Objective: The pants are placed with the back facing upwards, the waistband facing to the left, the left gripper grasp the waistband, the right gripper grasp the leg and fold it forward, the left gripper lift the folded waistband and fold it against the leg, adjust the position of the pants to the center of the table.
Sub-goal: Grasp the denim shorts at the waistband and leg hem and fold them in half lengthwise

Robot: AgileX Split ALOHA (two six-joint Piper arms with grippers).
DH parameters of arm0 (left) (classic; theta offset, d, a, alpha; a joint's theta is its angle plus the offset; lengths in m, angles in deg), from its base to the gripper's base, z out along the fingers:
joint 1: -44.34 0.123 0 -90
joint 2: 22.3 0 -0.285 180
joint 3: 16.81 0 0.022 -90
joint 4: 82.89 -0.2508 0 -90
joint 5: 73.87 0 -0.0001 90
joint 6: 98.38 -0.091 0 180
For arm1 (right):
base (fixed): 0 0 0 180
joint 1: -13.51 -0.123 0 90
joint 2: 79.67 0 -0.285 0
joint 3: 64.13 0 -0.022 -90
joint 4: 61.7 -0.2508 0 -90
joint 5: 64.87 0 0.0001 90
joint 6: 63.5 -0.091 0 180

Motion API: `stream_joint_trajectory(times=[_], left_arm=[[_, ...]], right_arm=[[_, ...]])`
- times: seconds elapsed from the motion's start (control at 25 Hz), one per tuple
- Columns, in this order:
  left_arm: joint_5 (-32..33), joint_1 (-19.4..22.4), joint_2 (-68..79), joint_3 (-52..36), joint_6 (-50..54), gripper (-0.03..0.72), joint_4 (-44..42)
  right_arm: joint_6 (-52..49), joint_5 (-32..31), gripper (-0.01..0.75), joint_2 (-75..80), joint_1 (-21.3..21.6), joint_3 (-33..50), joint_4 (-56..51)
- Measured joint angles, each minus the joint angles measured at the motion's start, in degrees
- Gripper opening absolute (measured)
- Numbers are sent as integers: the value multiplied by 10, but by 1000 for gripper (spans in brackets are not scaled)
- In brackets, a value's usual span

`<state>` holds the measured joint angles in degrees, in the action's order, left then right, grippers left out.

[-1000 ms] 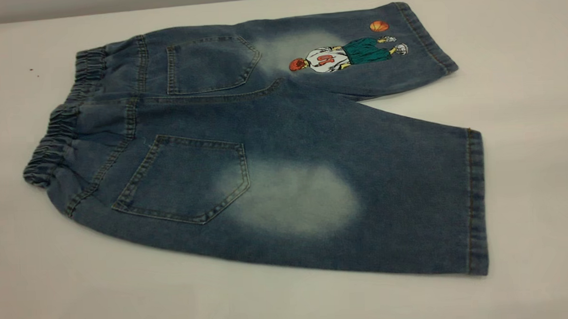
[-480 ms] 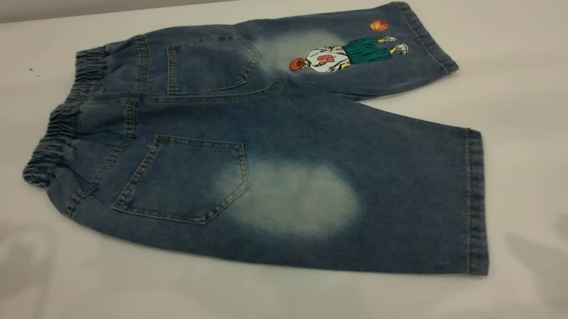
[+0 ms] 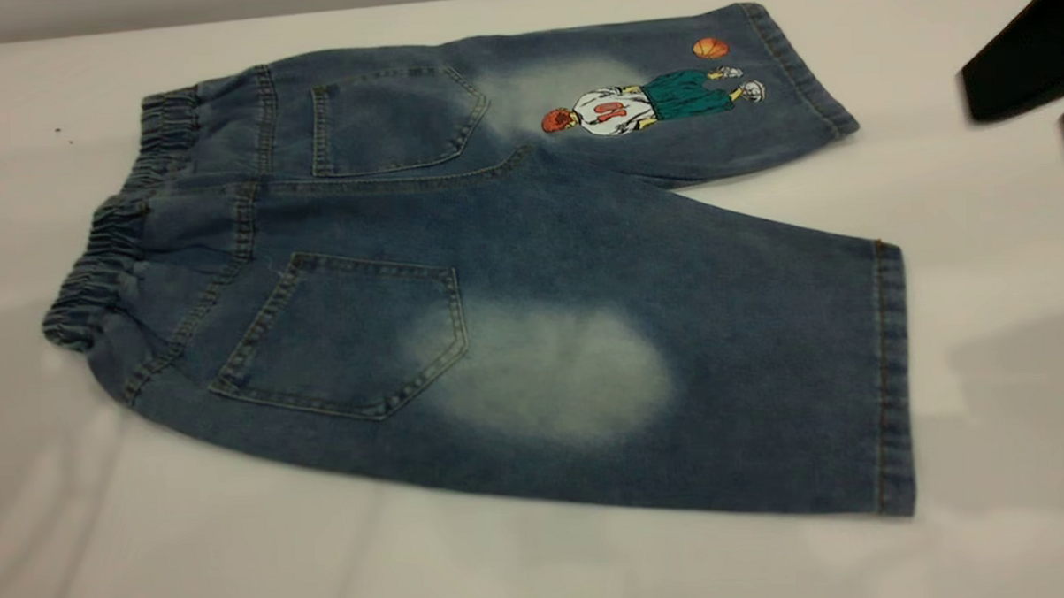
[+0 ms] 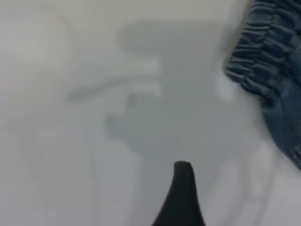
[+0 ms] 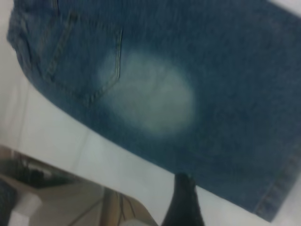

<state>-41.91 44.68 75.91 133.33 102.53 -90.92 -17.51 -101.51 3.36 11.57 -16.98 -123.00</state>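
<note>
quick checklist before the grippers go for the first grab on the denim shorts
1. Short blue denim pants lie flat, back pockets up: ok.
2. Gathered elastic waistband points to the exterior view's left: ok.
3. Plain leg with the big faded patch unfolded, its hem free on the white table: ok.
4. Black left gripper near the waistband, over bare table, not yet touching it: ok. Open or shut: cannot tell.
5. Right gripper over the plain leg's near edge: ok. Open or shut: part open.
</note>
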Motion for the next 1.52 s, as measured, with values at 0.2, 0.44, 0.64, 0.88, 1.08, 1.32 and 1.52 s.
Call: stream_joint_trajectory(times=[0.2, 0.44, 0.64, 0.88, 1.08, 1.32, 1.52], left_arm=[[-12, 0, 93, 22, 0, 570, 5], [-76, 0, 161, 27, 0, 570, 47], [-127, 0, 194, 29, 1, 570, 74], [-167, 0, 244, 29, 2, 570, 100], [-190, 0, 265, 30, 2, 557, 104], [-192, -2, 262, 33, 1, 492, 104], [-174, -4, 252, 39, -5, 485, 102]], right_arm=[[1, 29, 479, 28, -60, -21, -9], [3, 47, 478, 30, -71, -24, -12], [3, 49, 478, 30, -71, -24, -12], [3, 49, 478, 30, -71, -24, -12], [5, 50, 478, 30, -71, -24, -13], [5, 49, 478, 30, -71, -24, -13], [5, 50, 478, 30, -71, -24, -13]])
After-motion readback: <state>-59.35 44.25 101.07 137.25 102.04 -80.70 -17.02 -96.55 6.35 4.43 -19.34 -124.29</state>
